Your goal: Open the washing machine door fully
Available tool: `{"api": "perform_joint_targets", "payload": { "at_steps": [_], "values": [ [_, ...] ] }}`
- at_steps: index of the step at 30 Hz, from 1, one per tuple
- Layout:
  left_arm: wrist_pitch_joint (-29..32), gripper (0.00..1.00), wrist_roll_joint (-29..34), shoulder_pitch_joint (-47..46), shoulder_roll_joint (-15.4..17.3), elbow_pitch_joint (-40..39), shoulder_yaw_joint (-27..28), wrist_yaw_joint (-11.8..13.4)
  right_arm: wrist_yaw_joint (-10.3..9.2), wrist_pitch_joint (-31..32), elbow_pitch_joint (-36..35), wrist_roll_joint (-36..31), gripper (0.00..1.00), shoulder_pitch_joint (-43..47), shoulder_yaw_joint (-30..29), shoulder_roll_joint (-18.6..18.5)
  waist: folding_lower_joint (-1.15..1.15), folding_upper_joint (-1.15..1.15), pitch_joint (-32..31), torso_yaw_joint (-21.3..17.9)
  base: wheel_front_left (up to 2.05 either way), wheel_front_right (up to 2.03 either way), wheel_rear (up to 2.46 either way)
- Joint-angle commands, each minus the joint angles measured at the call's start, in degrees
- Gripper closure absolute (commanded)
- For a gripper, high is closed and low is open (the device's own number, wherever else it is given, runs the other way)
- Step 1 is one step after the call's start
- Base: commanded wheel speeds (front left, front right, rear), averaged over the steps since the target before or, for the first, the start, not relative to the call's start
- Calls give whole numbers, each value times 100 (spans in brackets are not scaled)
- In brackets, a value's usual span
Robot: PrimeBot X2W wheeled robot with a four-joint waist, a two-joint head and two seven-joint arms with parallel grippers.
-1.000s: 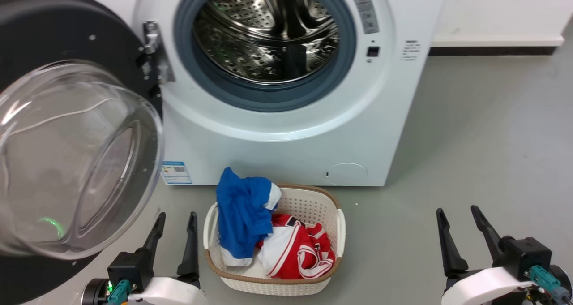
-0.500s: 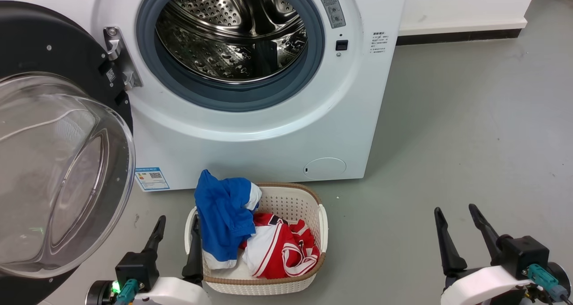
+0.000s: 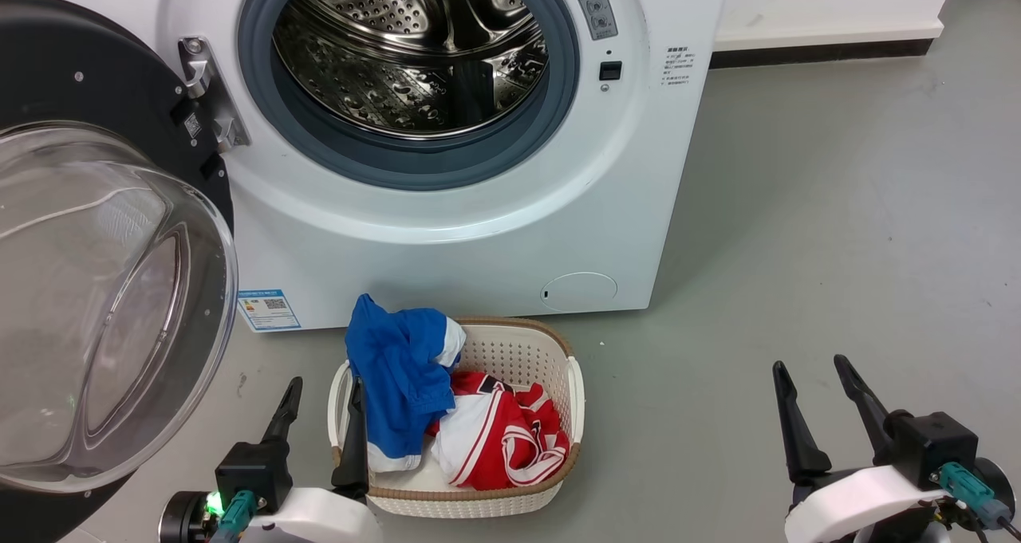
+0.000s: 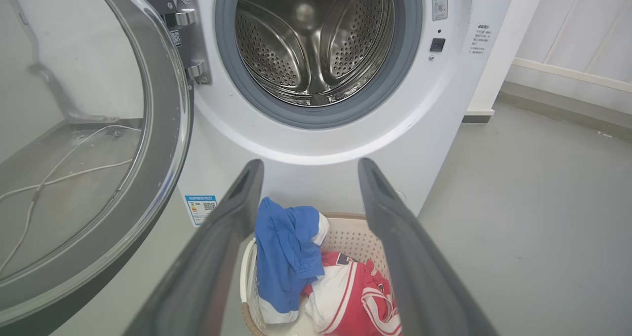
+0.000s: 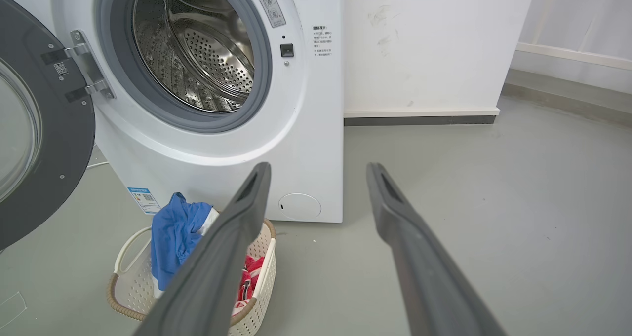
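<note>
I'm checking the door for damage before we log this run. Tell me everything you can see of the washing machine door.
The washing machine door is a large round black ring with small screws around a bulging clear glass bowl. It stands swung wide open at the left of the washing machine, hung on a metal hinge beside the grey gasket. No crack shows, and nothing else is seen touching it.

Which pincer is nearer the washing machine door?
Left. The left pincer is close beside the washing machine door; the right pincer is far off, beyond the laundry basket.
</note>
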Motion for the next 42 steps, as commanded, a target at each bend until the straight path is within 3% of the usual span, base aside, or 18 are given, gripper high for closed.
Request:
{"api": "perform_joint_targets", "payload": {
  "at_steps": [1,13,14,19,42],
  "values": [
    [-38,0,15,-41,-17,16,9,-6,-1,-38,21,24,0,-16,-7,-28,0,0,-10,4,0,0,0],
    [-36,0,31,-8,-52,-47,42,-9,-1,-29,-14,17,0,51,-74,-27,0,0,5,45,0,0,0],
    [-10,100,5,1,-29,-31,30,-4,0,-6,2,0,100,12,-64,-5,0,0,5,46,0,0,0],
    [92,100,-216,-22,-40,87,85,-32,0,44,101,230,100,9,-80,8,0,0,5,54,0,0,0],
    [685,100,-2544,-156,-131,64,446,-309,0,495,246,2697,100,-206,-280,45,0,0,-13,109,0,0,0]
  ]
}}
